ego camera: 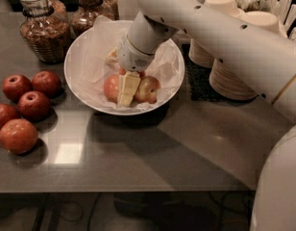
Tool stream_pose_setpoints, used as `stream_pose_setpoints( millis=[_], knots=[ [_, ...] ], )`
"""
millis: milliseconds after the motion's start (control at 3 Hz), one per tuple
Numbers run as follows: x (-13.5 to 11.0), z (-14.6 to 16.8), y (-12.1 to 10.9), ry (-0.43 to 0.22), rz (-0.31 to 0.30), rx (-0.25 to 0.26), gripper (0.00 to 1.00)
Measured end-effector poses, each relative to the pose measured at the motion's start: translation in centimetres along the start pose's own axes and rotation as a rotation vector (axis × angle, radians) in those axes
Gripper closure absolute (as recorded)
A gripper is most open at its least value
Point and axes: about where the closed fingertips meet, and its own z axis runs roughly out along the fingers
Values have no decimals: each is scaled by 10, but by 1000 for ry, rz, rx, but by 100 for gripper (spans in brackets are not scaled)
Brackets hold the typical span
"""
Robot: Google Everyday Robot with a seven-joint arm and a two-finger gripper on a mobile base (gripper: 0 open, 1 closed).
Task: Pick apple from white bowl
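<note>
Hanging low inside the white bowl [77,85], the gripper [127,89] sits over the bowl's middle, its pale tip down among the fruit on the crinkled white paper [97,47] that lines the bowl. Whether the gripper is open, closed or gripping anything cannot be told from this view.

The apple [149,89], pinkish-red over pale yellow, lies in the bowl just to the right of the gripper tip and touches it or nearly so. A second, more evenly red apple [110,87] lies in the bowl on the other side of the tip, also right against it. Both rest on the paper toward the bowl's front rim.

The robot's white arm [220,37] slopes down into the bowl from the upper right, crossing over the bowl's back rim.

The bowl stands on a grey table [138,153]. Left of the bowl, well apart from it, five dark red apples [34,105] lie in a loose cluster. Behind the bowl to the left stand two glass jars [46,30] with brownish contents. To the right of the bowl, stacks of cream paper bowls [234,71] stand on a dark mat [198,83].
</note>
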Motion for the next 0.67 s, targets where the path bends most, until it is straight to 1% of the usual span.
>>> stream_pose_setpoints(
  millis=[333,667],
  knots=[
    [0,0,0,0,0,0,100],
    [-2,-1,2,-11,-3,4,100]
  ],
)
